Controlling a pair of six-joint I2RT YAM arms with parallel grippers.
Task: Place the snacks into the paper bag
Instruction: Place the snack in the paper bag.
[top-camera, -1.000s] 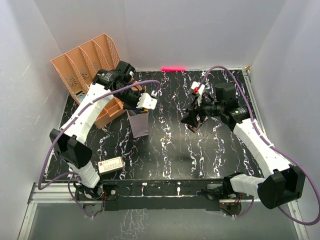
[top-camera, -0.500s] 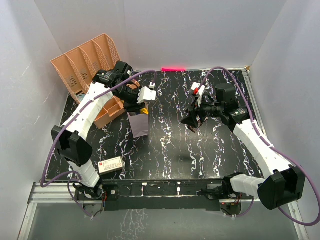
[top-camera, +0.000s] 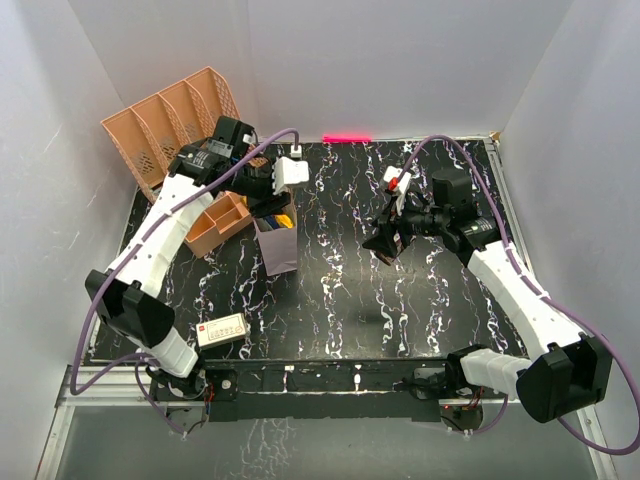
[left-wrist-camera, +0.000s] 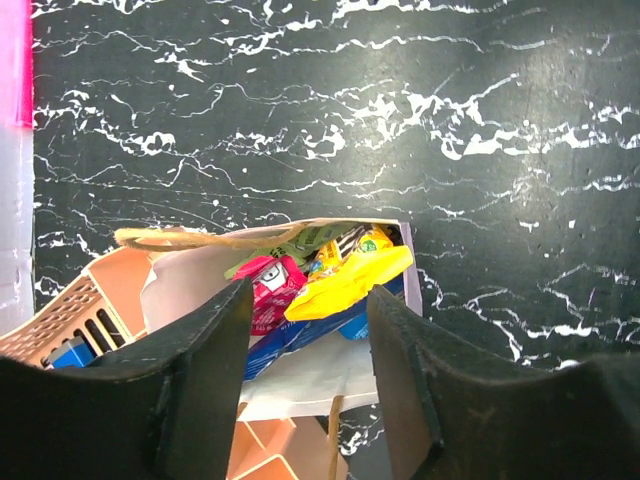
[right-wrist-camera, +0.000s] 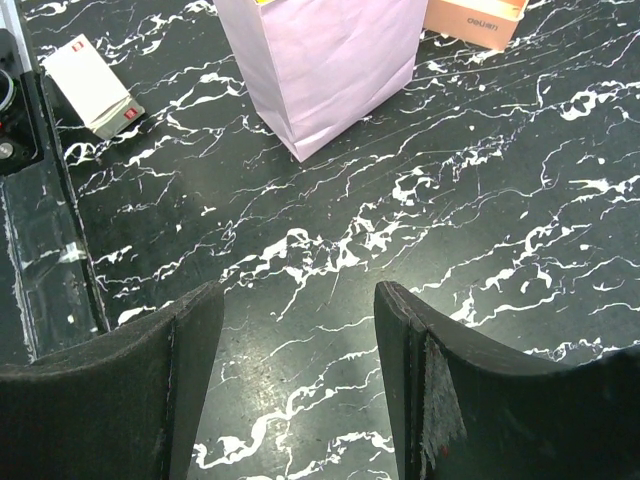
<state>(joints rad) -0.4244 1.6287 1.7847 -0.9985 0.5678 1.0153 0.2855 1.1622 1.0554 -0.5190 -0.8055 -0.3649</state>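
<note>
**Paper bag** (top-camera: 280, 250): dull mauve, flat-bottomed. It stands upright on the tabletop (top-camera: 340, 290) with its mouth open, directly beneath the left pincer (left-wrist-camera: 310, 300). A tan cord handle (left-wrist-camera: 170, 238) lies along the far rim.

**Snacks:** all visible ones sit inside the bag, reaching the mouth.
- The yellow packet (left-wrist-camera: 350, 280) is uppermost.
- The red packet (left-wrist-camera: 268, 290) touches its side.
- The green wrapper (left-wrist-camera: 300, 243) lies behind both.
- The blue packet (left-wrist-camera: 305, 330) shows under the yellow one.

The bag stands well apart from the right pincer (right-wrist-camera: 300, 290), out in front of it.
</note>
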